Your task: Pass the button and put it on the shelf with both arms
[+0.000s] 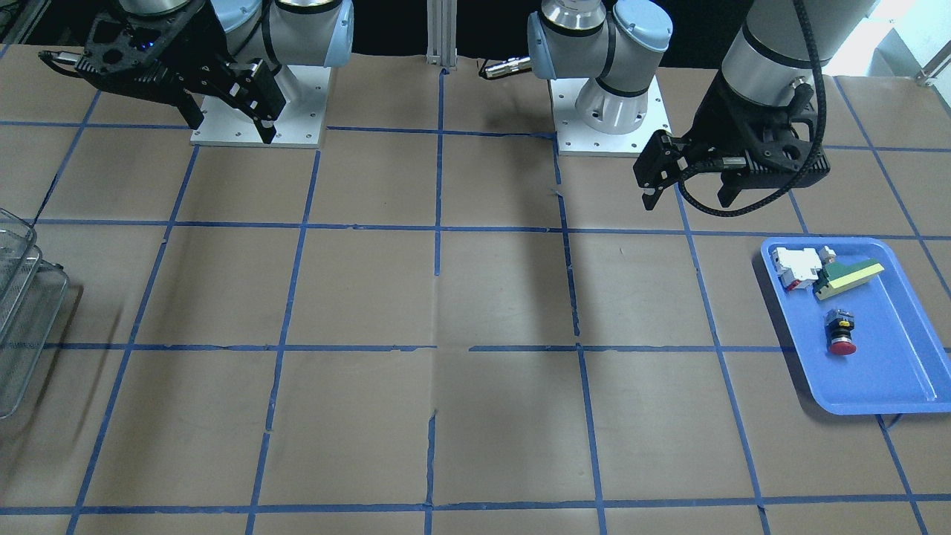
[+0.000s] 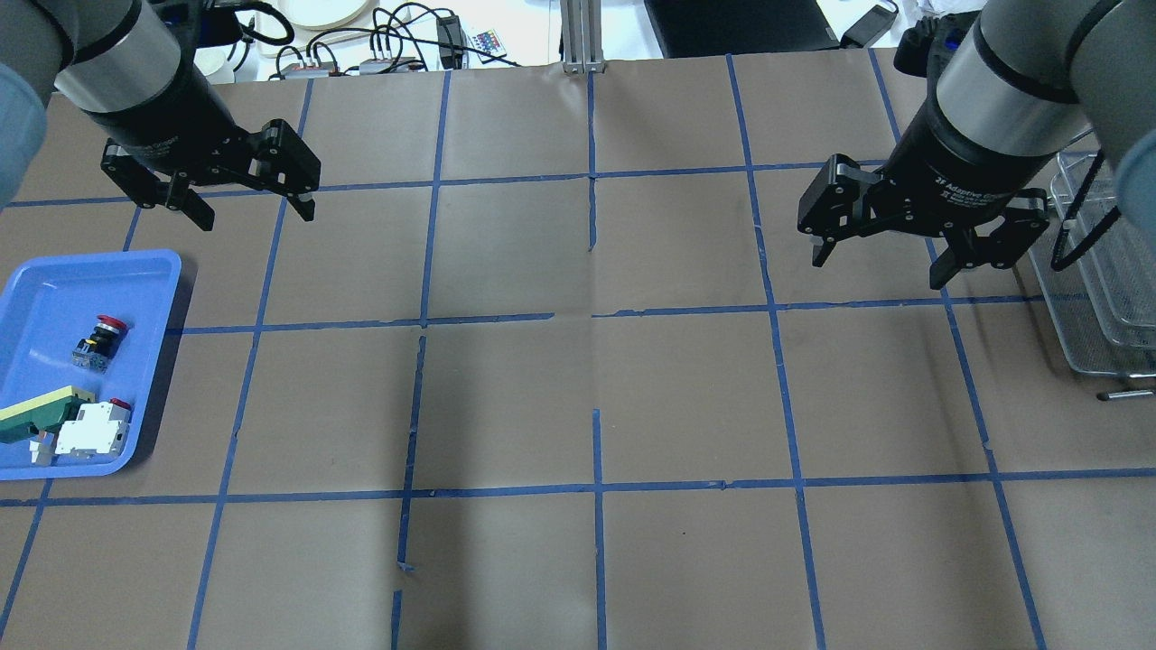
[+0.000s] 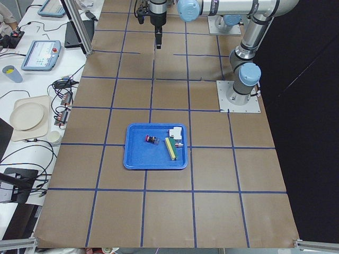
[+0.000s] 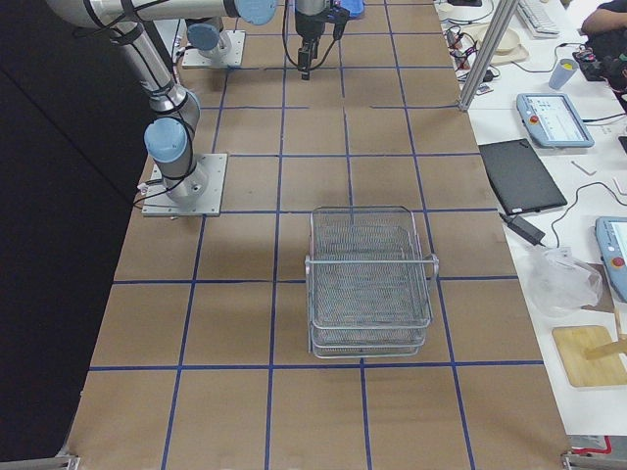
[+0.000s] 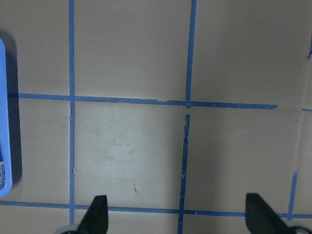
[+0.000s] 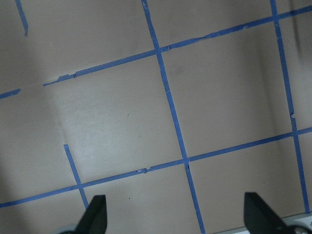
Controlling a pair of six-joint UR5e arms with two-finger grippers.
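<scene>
The button [image 2: 99, 335], with a red cap on a black body, lies on its side in the blue tray [image 2: 54, 280] at the table's left; it also shows in the front view [image 1: 840, 332] and the left view [image 3: 152, 139]. The wire shelf [image 4: 369, 284] stands at the table's right end, and shows in the overhead view [image 2: 1106, 271] and the front view [image 1: 22, 312]. My left gripper [image 2: 251, 212] is open and empty above the table, beyond the tray. My right gripper [image 2: 880, 262] is open and empty, left of the shelf.
In the tray a white-and-red block [image 2: 90, 431] and a green-and-yellow wedge [image 2: 36, 417] lie near the button. The tray's edge shows in the left wrist view [image 5: 4, 117]. Blue tape lines grid the brown table. Cables and devices lie beyond the far edge.
</scene>
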